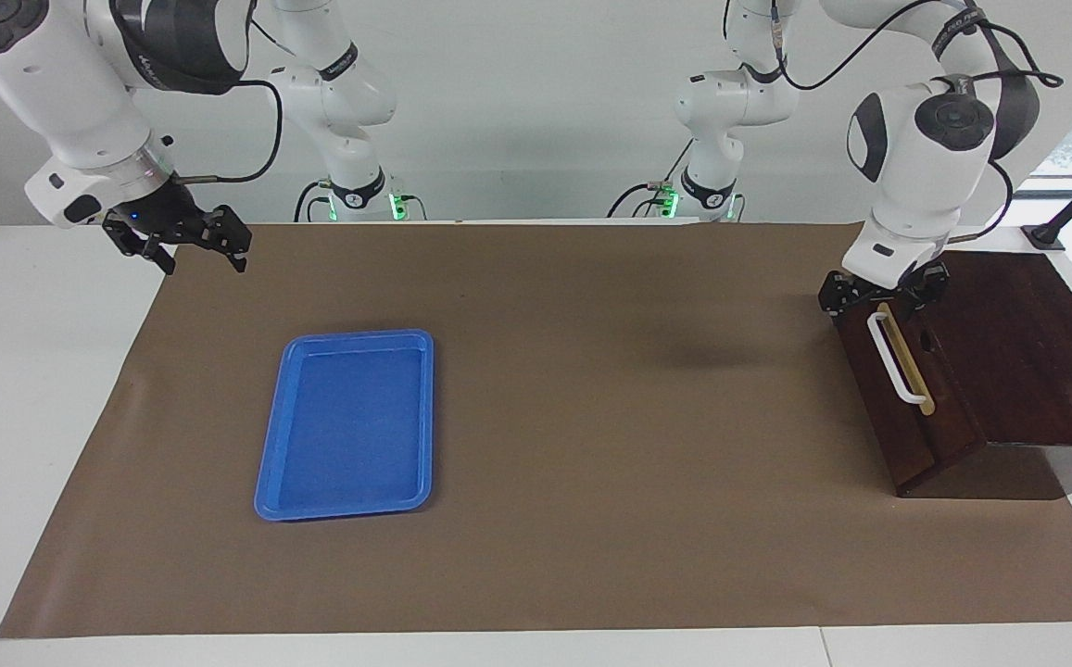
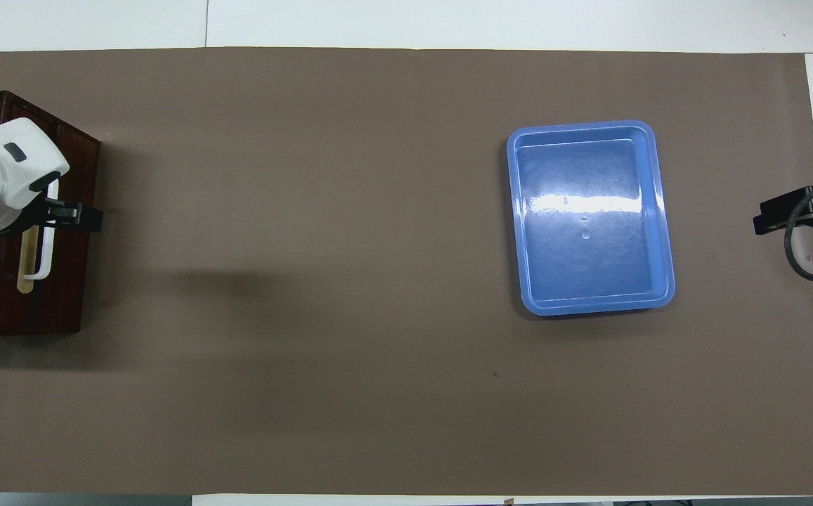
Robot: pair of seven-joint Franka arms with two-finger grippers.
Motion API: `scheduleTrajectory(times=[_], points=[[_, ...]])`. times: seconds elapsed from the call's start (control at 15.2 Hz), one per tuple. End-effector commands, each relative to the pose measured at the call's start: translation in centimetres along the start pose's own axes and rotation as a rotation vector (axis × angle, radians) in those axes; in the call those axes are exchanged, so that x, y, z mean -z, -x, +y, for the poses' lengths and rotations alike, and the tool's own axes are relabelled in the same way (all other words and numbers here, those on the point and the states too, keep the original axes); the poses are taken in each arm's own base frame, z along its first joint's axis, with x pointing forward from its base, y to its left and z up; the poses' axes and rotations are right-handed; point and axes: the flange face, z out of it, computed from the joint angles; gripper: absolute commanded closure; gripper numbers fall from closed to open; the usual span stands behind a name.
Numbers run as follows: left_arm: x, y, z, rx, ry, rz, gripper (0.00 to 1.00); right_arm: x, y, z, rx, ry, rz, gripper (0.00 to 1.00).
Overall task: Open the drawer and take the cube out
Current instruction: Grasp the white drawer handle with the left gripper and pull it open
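The dark brown drawer [image 1: 888,417] stands shut at the left arm's end of the table, its white bar handle [image 1: 894,359] facing the table's middle. My left gripper [image 1: 880,295] is open and still well above the handle, with nothing between its fingers. In the overhead view the left gripper [image 2: 63,214] covers part of the handle [image 2: 46,256]. My right gripper [image 1: 191,243] hangs open over the mat's edge at the right arm's end and waits. The cube is hidden.
A blue tray [image 1: 347,424] with nothing in it lies on the brown mat [image 1: 610,417] toward the right arm's end. The tray [image 2: 589,218] is well apart from both grippers. White tabletop borders the mat.
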Motion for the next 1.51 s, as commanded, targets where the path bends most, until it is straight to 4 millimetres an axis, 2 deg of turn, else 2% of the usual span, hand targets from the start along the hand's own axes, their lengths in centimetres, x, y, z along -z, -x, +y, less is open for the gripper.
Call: scheduleTrajectory(times=[0.0, 0.13, 0.33, 0.46, 0.72, 0.86, 0.99, 1.12, 1.32, 1.45], points=[[-3.5, -0.6, -0.1, -0.054, -0.046, 0.013, 0.00, 0.4, 0.4, 0.4, -0.014, 0.019, -0.003, 0.00], [-5.2, -0.7, 0.3, -0.087, -0.075, 0.012, 0.00, 0.4, 0.4, 0.4, -0.014, 0.019, -0.003, 0.00], [-7.2, 0.0, -0.2, -0.083, -0.069, 0.023, 0.00, 0.3, 0.4, 0.5, -0.014, 0.018, -0.006, 0.00], [-8.1, 0.1, 0.3, -0.095, -0.068, 0.034, 0.00, 0.3, 0.4, 0.5, -0.016, 0.018, -0.006, 0.00], [-8.4, -0.3, 1.2, -0.146, -0.117, 0.043, 0.00, 0.3, 0.4, 0.5, -0.014, 0.018, -0.004, 0.00], [-8.3, -0.8, 3.4, -0.103, -0.108, 0.067, 0.00, 0.3, 0.4, 0.5, -0.014, 0.018, -0.004, 0.00], [-9.1, -1.5, 4.8, -0.012, -0.092, 0.092, 0.00, 0.3, 0.4, 0.5, -0.014, 0.018, -0.004, 0.00], [-9.6, -2.2, 7.2, 0.024, -0.079, 0.099, 0.00, 0.3, 0.4, 0.5, -0.014, 0.018, -0.004, 0.00], [-7.3, -3.2, 12.7, 0.126, -0.001, 0.116, 0.00, 0.4, 0.5, 0.6, -0.016, 0.018, -0.003, 0.00], [-5.9, -3.4, 15.1, 0.139, 0.027, 0.099, 0.00, 0.3, 0.4, 0.8, -0.022, 0.018, -0.004, 0.00]])
